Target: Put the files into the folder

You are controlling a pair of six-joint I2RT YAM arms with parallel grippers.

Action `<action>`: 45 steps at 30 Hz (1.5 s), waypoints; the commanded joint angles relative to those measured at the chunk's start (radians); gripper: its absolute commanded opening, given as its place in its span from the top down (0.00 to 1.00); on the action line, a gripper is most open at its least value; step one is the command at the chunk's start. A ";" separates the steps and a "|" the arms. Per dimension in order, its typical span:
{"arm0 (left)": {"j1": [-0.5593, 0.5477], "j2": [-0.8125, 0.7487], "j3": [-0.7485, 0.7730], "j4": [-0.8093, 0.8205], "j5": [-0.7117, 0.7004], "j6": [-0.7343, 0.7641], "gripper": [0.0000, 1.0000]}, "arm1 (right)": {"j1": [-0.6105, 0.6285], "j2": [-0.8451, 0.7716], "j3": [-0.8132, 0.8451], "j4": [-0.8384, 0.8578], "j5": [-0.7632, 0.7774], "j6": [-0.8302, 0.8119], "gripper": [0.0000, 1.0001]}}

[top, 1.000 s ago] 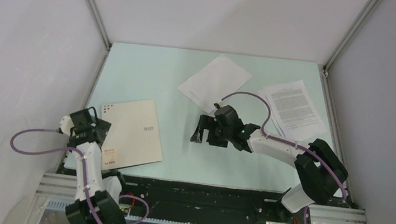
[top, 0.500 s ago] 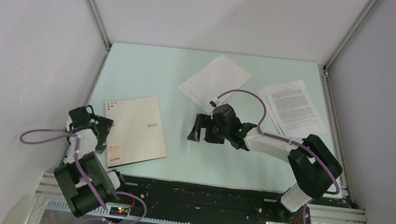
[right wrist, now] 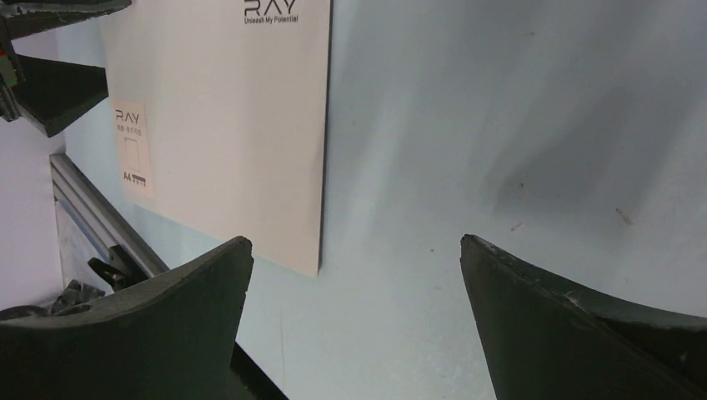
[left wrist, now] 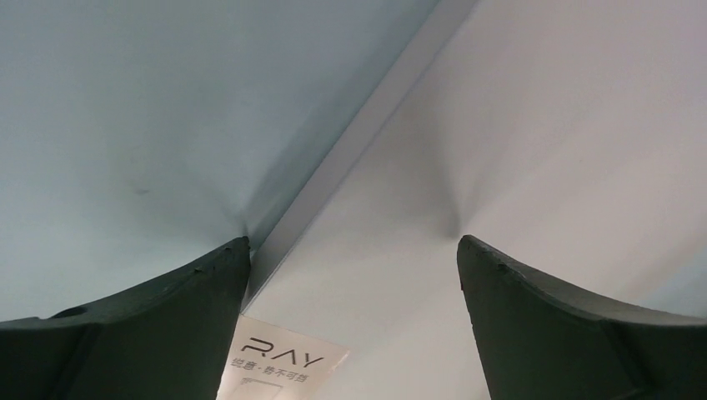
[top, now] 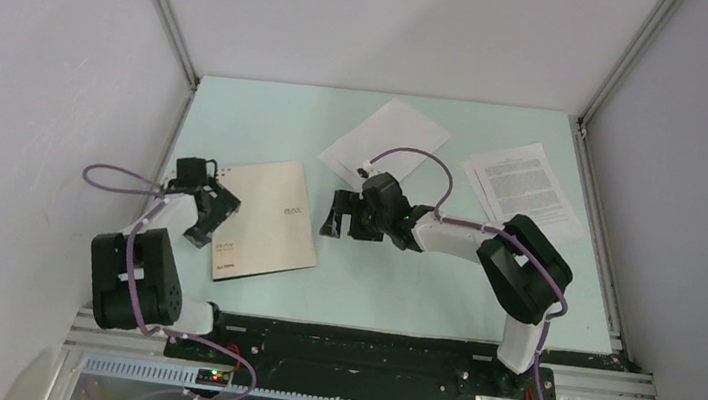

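Top view: folder (top: 262,220) closed; sheets (top: 387,143) to its right.
Right wrist: "RAY" print; right fingers (right wrist: 567,333) spread.
Left wrist: left fingers (left wrist: 167,317) spread over the folder.
Surface (top: 401,286): pale green; white walls (top: 400,24).

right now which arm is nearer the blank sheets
Right. The right arm ends just beside the blank sheets; the left arm ends at the left edge of the folder, farther off.

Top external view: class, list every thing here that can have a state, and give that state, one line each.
Folder: closed, lying flat.
Blank sheets: lying flat, outside the folder.
Printed sheets: lying flat, outside the folder.
Left end effector: open, at the folder's left edge, holding nothing.
Right end effector: open, empty, between the folder and the blank sheets.
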 commanded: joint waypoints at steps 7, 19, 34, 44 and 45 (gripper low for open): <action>-0.235 0.079 0.137 -0.139 -0.073 0.113 0.02 | 0.001 0.084 0.037 0.015 0.043 -0.008 0.00; -0.442 0.117 0.165 -0.164 0.016 0.052 0.02 | 0.030 0.054 -0.012 -0.008 0.055 0.023 0.00; -0.769 0.023 0.085 -0.152 0.038 -0.178 0.02 | -0.087 -0.339 -0.412 -0.161 0.192 0.226 0.00; -0.758 -0.123 0.110 -0.200 -0.039 -0.108 0.02 | 0.036 -0.573 -0.596 0.048 0.148 0.508 0.00; -0.744 -0.121 0.111 -0.201 -0.032 -0.099 0.02 | 0.084 -0.561 -0.604 0.081 0.152 0.543 0.02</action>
